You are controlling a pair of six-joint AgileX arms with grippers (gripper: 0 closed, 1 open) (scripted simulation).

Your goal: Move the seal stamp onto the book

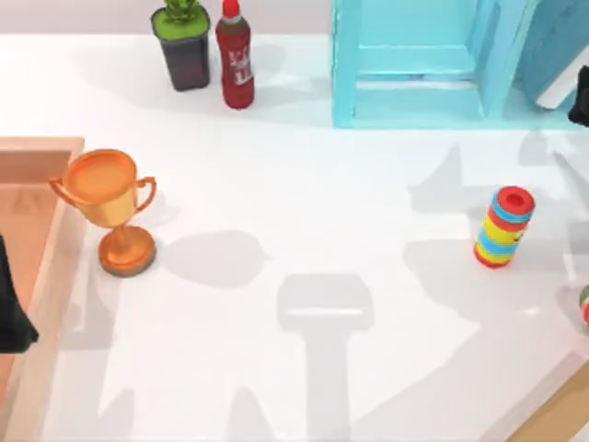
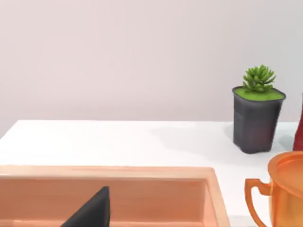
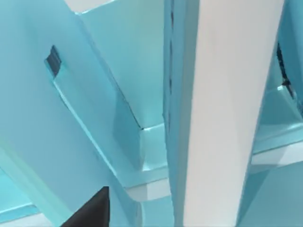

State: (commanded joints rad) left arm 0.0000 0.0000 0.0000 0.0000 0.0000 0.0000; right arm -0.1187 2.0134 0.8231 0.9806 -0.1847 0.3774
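**Book at the back right, both arms at the table's edges**

We see a white table under soft light, crossed by grey shadows, with a plain pale wall behind it. At its left side lies a wooden tray, and our left gripper hangs over it; whether it is open or closed we cannot tell. Beside the tray stands a golden trophy. Along the back stand a potted succulent and a red bottle, close together, then a light-blue shelf unit.

The book, teal with white page edges, sits tilted at the back right corner, inside the shelf unit's right compartment. Our right gripper is next to it at the table's right edge; its state we cannot tell either. A rainbow-striped cylinder stands upright on the right side, well apart from the book.
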